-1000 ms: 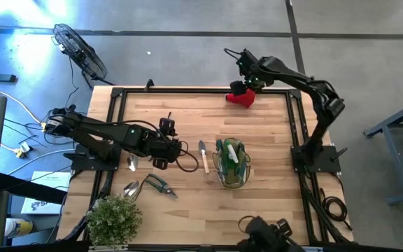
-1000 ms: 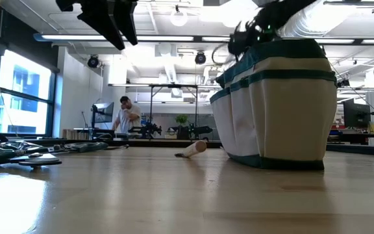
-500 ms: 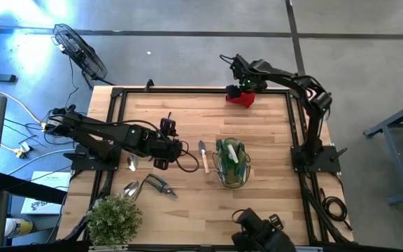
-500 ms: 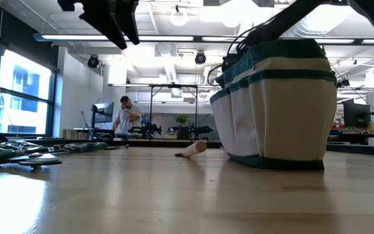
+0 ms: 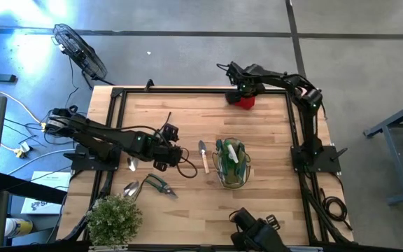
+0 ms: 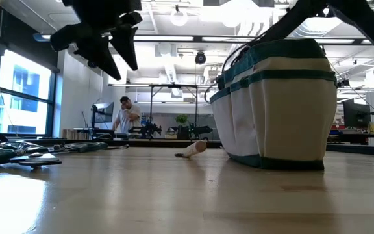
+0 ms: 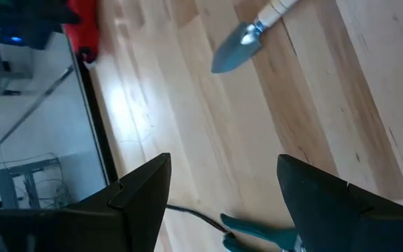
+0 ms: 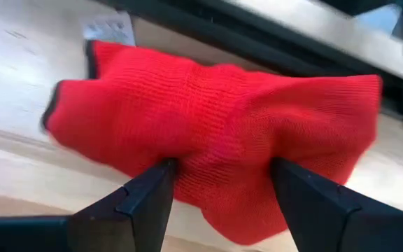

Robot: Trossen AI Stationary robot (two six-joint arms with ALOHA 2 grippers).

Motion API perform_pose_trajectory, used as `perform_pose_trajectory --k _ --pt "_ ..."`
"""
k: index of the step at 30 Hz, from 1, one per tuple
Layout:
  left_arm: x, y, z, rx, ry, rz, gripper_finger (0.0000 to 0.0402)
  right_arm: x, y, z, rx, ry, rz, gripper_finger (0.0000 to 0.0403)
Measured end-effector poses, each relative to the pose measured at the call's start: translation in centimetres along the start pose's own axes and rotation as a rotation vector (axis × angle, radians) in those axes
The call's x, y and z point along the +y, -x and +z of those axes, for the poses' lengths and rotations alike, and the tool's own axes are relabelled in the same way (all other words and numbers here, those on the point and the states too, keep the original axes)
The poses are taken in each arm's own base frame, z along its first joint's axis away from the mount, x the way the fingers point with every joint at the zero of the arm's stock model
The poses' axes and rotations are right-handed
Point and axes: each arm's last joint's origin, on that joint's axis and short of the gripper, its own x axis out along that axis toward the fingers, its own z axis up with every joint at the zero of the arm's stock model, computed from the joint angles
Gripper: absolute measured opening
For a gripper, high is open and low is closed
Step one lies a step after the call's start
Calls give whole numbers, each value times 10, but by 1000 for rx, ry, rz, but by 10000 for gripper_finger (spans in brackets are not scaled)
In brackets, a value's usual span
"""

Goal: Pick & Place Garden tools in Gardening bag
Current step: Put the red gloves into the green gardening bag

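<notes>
At the worktop's [image 5: 187,119] far edge the right hand [image 8: 215,183] presses down on the red piece [image 8: 215,133], a fingertip dug in on either side of it. The fingers are spread wide and sunk into the knit; whether they grip yet or only bracket it I cannot tell. The piece looks like a knitted glove or cloth: soft, light and floppy, sure to sag and trail when lifted. Pinching the thick bunched middle between the fingers seems the best hold, since an edge would likely slip out. Its long axis runs across the gap between the fingers, along the worktop's far rail, one black-trimmed end off to one side of the hand.

The left hand [image 7: 222,189] hangs released above bare wood. Ahead of it lies a trowel [image 7: 247,38], stiff and light, blade pointing back toward the hand, pale handle away. Its handle looks the place to take it. Just beneath the hand a green pruner handle [image 7: 254,231] shows. The bag [image 5: 231,164] stands beyond the trowel, already holding tools.
</notes>
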Motion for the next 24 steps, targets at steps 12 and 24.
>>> perform_pose_trajectory --k 12,24 --pt "0 0 1 -10 6 -1 253 5 -28 -1 60 -13 -24 199" --pt "0 0 1 -11 28 -2 253 9 -28 -5 69 56 -53 13"
